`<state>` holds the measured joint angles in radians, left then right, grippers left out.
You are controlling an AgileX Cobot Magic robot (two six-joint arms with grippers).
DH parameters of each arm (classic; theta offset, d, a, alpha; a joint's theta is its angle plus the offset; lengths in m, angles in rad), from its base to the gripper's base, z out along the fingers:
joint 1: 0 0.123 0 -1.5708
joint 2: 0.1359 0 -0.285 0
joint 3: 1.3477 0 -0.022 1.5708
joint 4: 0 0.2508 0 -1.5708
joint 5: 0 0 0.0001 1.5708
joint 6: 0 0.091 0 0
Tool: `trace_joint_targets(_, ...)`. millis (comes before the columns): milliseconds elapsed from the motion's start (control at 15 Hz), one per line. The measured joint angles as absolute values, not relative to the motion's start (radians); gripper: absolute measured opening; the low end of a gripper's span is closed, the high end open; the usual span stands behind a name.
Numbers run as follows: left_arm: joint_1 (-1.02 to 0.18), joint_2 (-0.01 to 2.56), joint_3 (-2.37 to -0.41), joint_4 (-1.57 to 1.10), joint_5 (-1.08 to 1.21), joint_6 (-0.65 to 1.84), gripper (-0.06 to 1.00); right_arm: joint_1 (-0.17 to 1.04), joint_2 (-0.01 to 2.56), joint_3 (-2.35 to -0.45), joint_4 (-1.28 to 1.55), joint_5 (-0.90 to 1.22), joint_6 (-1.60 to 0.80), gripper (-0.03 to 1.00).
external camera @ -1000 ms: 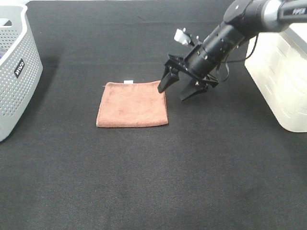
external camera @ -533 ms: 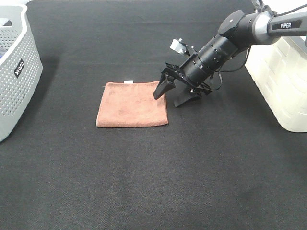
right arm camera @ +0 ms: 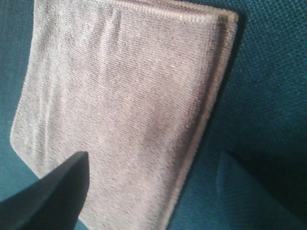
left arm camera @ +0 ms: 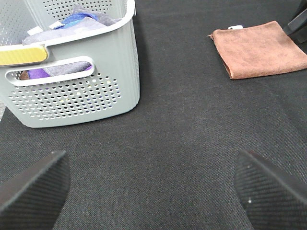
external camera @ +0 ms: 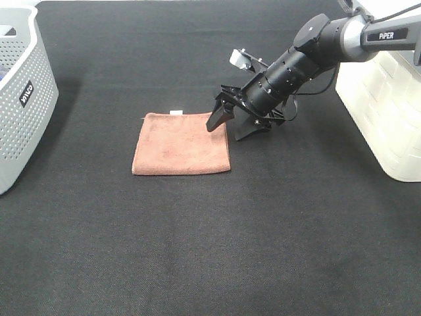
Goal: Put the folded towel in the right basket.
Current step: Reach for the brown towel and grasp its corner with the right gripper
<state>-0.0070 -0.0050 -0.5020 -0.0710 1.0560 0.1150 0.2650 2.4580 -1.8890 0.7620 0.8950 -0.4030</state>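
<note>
A folded brown towel [external camera: 181, 143] lies flat on the black table [external camera: 210, 230]; it also shows in the left wrist view [left arm camera: 259, 48] and fills the right wrist view [right arm camera: 120, 100]. My right gripper [external camera: 228, 126] is open, low over the towel's right edge, one fingertip over the towel's upper right corner and the other just off the edge over the table. The right basket [external camera: 385, 105], a cream bin, stands at the right edge. My left gripper [left arm camera: 153, 184] is open and empty, out of the exterior high view.
A grey perforated basket [external camera: 20, 99] with clothes in it stands at the far left; it also shows in the left wrist view [left arm camera: 72, 81]. The right arm [external camera: 309, 56] reaches in from the upper right.
My right gripper has moved left and down toward the towel's right edge, and one fingertip now overlaps the towel's corner. The towel has not moved.
</note>
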Motion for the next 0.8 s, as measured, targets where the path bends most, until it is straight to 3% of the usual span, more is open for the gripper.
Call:
trace_joint_targets(400, -0.007, -0.005, -0.502, -0.071, 1.056, 0.115, 0.88, 0.265, 2.458, -1.956, 0.584, 0.963, -0.292, 0.69)
trace_joint_targets(800, -0.007, -0.005, -0.502, -0.071, 1.056, 0.115, 0.88, 0.265, 2.508, -1.966, 0.728, 0.973, -0.333, 0.68)
